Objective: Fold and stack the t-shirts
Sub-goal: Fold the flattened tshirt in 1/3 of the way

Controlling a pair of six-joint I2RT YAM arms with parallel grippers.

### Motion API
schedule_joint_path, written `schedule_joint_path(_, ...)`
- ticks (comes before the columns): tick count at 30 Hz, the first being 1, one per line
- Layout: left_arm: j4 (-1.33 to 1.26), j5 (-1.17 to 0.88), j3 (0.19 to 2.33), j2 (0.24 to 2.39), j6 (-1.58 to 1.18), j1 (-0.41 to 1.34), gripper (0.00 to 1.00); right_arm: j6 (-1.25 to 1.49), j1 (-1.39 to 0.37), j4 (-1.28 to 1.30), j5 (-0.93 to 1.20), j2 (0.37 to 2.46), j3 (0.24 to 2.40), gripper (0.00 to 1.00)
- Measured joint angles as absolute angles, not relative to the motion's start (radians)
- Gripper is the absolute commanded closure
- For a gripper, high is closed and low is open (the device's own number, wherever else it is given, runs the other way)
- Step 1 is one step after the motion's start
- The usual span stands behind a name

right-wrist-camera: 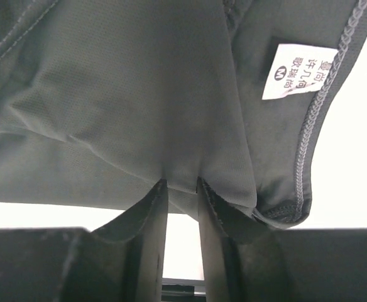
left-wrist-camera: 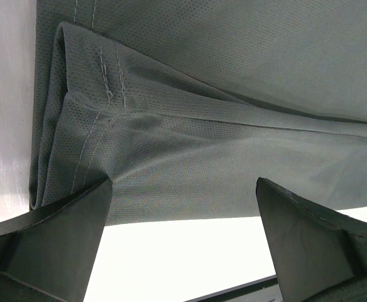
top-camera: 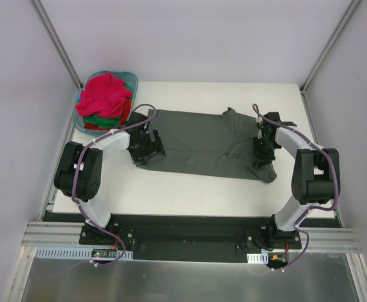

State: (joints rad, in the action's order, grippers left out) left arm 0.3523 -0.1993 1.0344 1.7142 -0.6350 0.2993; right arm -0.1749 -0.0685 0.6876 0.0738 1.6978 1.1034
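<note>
I judge the first fold is in hand: the grey t-shirt [top-camera: 202, 145] lies flat beside the basket [top-camera: 133, 77], the right gripper [right-wrist-camera: 182, 184] still slightly open over its collar end, the left gripper [left-wrist-camera: 183, 185] wide open and empty over the hem nearer the basket, needing to close next.

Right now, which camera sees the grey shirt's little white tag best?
The right wrist view: the tag is close, print readable. The top view shows the grey shirt, tag too small. The left wrist view shows only a hem.
</note>
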Motion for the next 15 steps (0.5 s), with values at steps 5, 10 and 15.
schedule_joint_path(5,0.348,-0.19,1.025,1.705,-0.632,0.299,0.01,-0.176,-0.068,0.69,0.065,1.698,1.109,0.88)
schedule_joint_path(10,0.348,-0.17,1.016,1.694,-0.623,0.299,0.01,-0.183,-0.069,0.693,0.021,1.698,1.113,0.75)
schedule_joint_path(15,0.349,-0.17,1.016,1.694,-0.612,0.299,0.01,-0.191,-0.064,0.697,0.001,1.714,1.121,0.63)
